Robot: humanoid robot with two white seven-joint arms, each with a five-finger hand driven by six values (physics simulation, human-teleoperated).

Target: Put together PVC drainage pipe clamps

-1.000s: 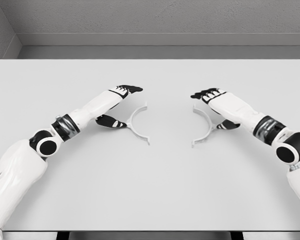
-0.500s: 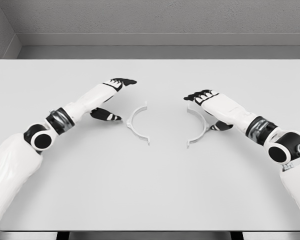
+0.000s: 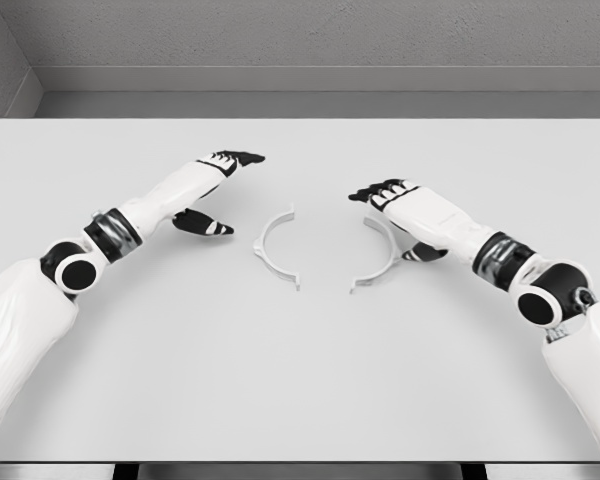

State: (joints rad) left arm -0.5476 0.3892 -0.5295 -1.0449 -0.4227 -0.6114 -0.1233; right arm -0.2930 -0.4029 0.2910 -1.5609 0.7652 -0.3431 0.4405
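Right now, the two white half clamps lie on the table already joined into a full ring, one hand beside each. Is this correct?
Not quite. The left half clamp and right half clamp lie apart on the table, open sides facing, in the head view.

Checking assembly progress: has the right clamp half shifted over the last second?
Yes. The right clamp half slid left across the table, toward the unmoved left clamp half, with the right hand against it.

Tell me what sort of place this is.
Likely a bare simulated test bench, not a real workshop: a plain white table against a grey textured wall, with only two white half-ring pipe clamp halves lying apart between the left hand and right hand.
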